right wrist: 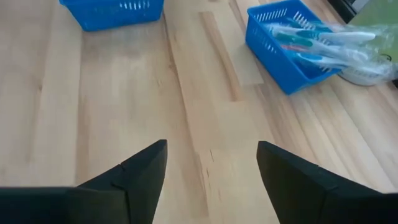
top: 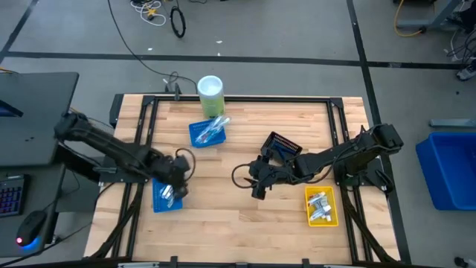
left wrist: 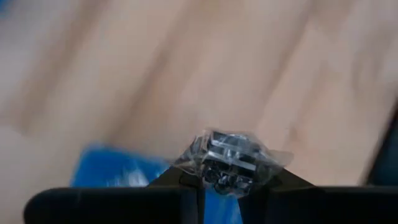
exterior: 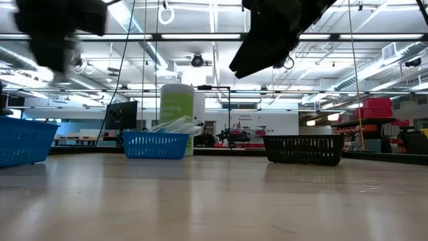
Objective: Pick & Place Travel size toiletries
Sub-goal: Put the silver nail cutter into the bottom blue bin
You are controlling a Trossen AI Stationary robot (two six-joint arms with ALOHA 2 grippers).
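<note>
Seen from above, a wooden bench [top: 245,223] is worked by two dark arms. The left claw [top: 177,187] is held over a blue tray [top: 159,201] near the bench's left front edge, where a few pale wrapped items are seen lying. In the left wrist view, a small clear-wrapped toiletry packet [left wrist: 229,158] is pinched between that claw's nearly closed fingers [left wrist: 186,186], with the blue tray blurred beneath it (what kind of item the wrapping holds cannot be told).

The right claw [top: 256,186] is positioned above bare wood near the middle of the bench, in front of a black tray [top: 281,144]. Its two dark fingers [right wrist: 140,171] are shown spread wide in the right wrist view, with nothing between them and only planks below.

A second blue tray [top: 202,135] is set toward the back of the bench, filled with blue-and-white toothbrushes [right wrist: 317,46] in clear wrapping, some of which jut over its rim. Just behind it, a tall green-and-white cylinder [top: 210,93] is stood upright at the bench's back edge. A yellow tray [top: 333,216] holding small white tubes [top: 320,206] is placed near the right front corner, beside the base of the right arm.

From bench height, the blue trays, the cylinder and the black tray are seen lined up against a brightly lit room, both arms hanging in from above.
</note>
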